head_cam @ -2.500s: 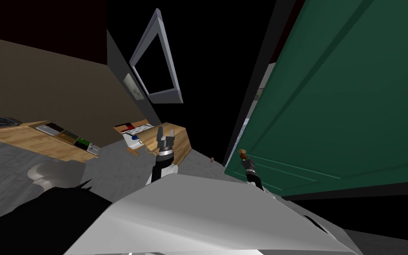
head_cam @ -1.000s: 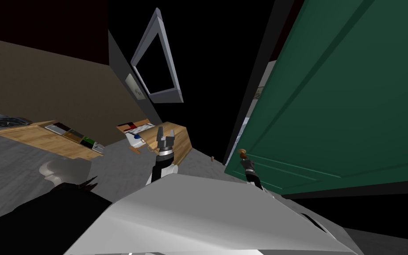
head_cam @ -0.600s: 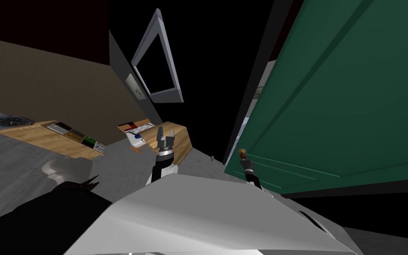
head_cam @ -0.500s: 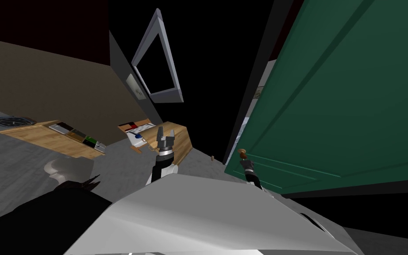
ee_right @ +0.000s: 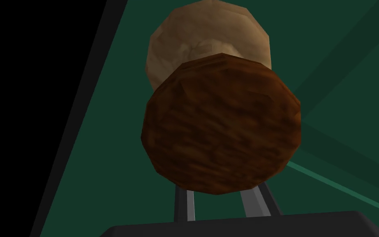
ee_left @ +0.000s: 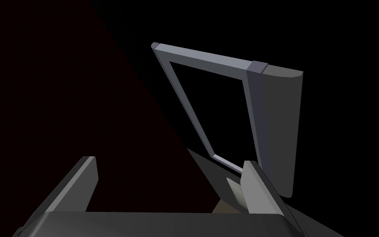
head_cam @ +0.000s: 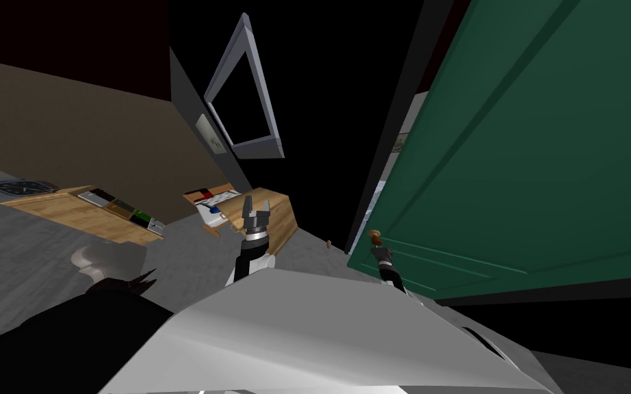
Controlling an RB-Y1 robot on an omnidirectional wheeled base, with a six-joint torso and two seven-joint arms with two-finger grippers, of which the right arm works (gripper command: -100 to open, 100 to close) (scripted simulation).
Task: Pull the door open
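The green panelled door (head_cam: 526,157) fills the right of the head view and stands ajar, with a narrow gap along its left edge. Its round brown knob (head_cam: 374,237) sits low on that edge. My right gripper (head_cam: 378,249) reaches up to the knob from below. In the right wrist view the knob (ee_right: 221,127) looms large, and the two fingers (ee_right: 184,203) stand close together beneath it, pressing its stem, their tips hidden behind the disc. My left gripper (head_cam: 255,203) is raised in front of a wooden cabinet, open and empty (ee_left: 170,173).
A wooden cabinet (head_cam: 276,219) stands left of the doorway, and a low wooden shelf (head_cam: 81,212) with books lies further left. A grey window frame (head_cam: 246,89) hangs above. A small doorstop (head_cam: 329,243) sits on the grey floor near the door's edge. A grey wall lies beyond the door.
The whole head view has shifted a little, with the shelf and clock sliding rightwards in the picture, so I have moved. Both grippers keep their places; the right stays at the knob.
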